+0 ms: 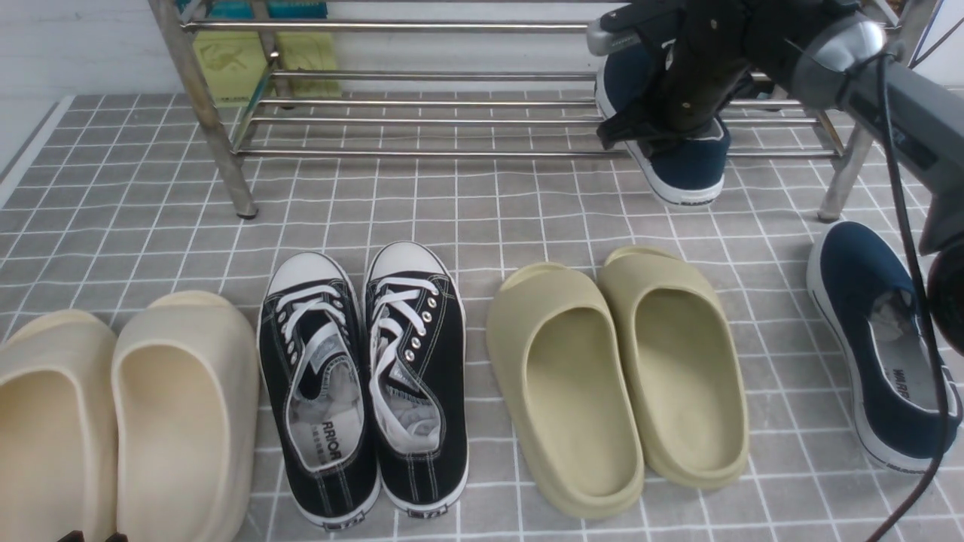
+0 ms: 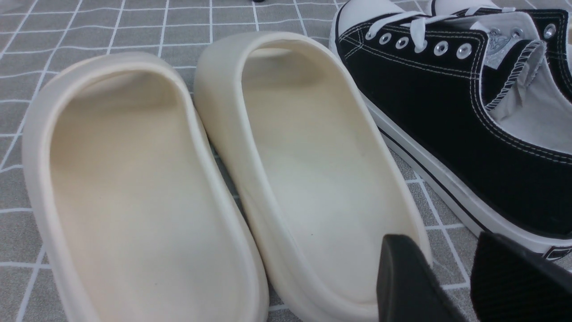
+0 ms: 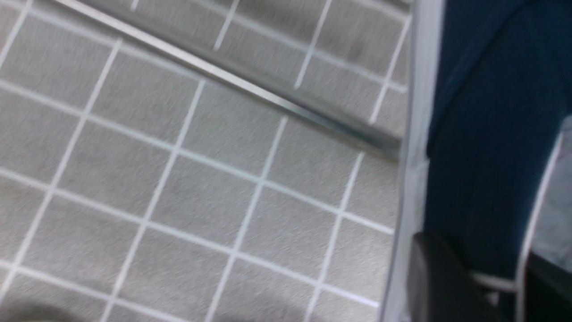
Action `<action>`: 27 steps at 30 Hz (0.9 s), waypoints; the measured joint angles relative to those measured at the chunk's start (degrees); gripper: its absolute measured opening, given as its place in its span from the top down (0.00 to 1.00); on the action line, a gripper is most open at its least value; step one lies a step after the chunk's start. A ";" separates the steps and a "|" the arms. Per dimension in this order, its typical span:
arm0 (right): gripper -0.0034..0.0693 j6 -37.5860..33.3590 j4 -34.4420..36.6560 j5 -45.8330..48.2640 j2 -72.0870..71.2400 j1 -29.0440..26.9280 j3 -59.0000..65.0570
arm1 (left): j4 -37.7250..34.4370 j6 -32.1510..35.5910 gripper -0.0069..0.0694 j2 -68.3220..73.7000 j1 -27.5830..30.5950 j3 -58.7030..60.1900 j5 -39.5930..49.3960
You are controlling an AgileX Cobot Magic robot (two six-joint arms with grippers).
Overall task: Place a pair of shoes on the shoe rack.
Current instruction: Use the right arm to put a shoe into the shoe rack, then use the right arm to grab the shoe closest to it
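Observation:
One navy slip-on shoe [image 1: 689, 162] lies on the silver shoe rack [image 1: 422, 153] at its right end, its heel poking out over the front tube. My right gripper [image 1: 646, 129] reaches down onto it. In the right wrist view the shoe's navy side wall [image 3: 482, 134] runs between my right gripper's [image 3: 496, 264] two fingers, one outside and one inside the shoe; blur hides whether they press on it. The other navy shoe [image 1: 866, 339] lies on the floor at the right. My left gripper [image 2: 451, 250] hangs open and empty above the floor.
On the tiled mat in front of the rack stand cream slides [image 1: 120, 421], black lace-up sneakers [image 1: 369, 384] and olive slides [image 1: 625, 376]. The left gripper hovers between a cream slide [image 2: 313, 170] and a black sneaker [image 2: 447, 112]. The right arm's cable [image 1: 915, 301] hangs over the floor shoe.

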 joint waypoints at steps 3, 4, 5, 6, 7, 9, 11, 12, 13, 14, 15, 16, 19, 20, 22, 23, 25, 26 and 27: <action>0.53 0.00 -0.69 -0.10 0.00 -0.12 0.00 | 0.00 0.00 0.60 0.00 0.00 0.00 0.00; 0.48 0.00 -0.92 -0.10 0.00 -0.20 0.00 | 0.00 0.00 0.60 0.00 0.00 0.00 0.00; 0.42 0.00 -1.12 -0.10 -0.15 -0.25 0.06 | 0.00 0.00 0.60 0.00 0.00 0.00 0.00; 0.37 0.00 -1.26 -0.16 -0.69 -0.30 0.66 | 0.00 0.00 0.60 0.00 0.00 0.00 0.00; 0.36 0.00 -1.26 -0.16 -0.69 -0.30 0.66 | 0.00 0.00 0.60 0.00 0.00 0.00 0.00; 0.26 0.00 -1.26 -0.16 -2.94 -0.48 2.89 | 0.00 0.00 0.60 0.00 0.00 0.00 0.00; 0.21 0.00 -1.26 -0.08 -5.09 -0.48 4.26 | 0.00 0.00 0.60 0.00 0.00 0.00 0.00; 0.16 0.00 -1.26 -0.08 -7.70 -0.55 6.09 | 0.00 0.00 0.60 0.00 0.00 0.00 0.00; 0.15 0.00 -1.26 -0.08 -9.43 -0.57 7.11 | 0.00 0.00 0.60 0.00 0.00 0.00 0.00; 0.14 0.00 -1.26 0.06 -11.21 -0.62 8.09 | 0.00 0.00 0.60 0.00 0.00 0.00 0.00; 0.14 0.00 -1.31 0.06 -13.01 -0.62 8.85 | 0.00 0.00 0.60 0.00 0.00 0.00 0.00; 0.14 0.00 -1.31 0.10 -13.37 -0.62 9.25 | 0.00 0.00 0.60 0.00 0.00 0.00 0.00; 0.16 0.00 0.12 0.20 -19.24 -0.62 12.48 | 0.00 0.00 0.60 0.00 0.00 0.00 0.00; 0.17 0.00 0.79 0.47 -21.93 -0.62 13.89 | 0.00 0.00 0.60 0.00 0.00 0.00 0.00; 0.17 0.00 1.18 0.77 -23.49 -0.62 14.74 | 0.00 0.00 0.60 0.00 0.00 0.00 0.00; 0.17 0.00 1.53 1.03 -27.66 -0.62 17.12 | 0.00 0.00 0.60 0.00 0.00 0.00 0.00; 0.18 0.14 1.29 1.03 -31.54 -0.62 19.57 | 0.00 0.00 0.60 0.00 0.00 0.00 0.00; 0.18 0.48 0.70 1.08 -33.75 -0.62 21.18 | 0.00 0.00 0.60 0.00 0.00 0.00 0.00; 0.18 1.23 -0.12 1.08 -35.51 -0.62 22.63 | 0.00 0.00 0.60 0.00 0.00 0.00 0.00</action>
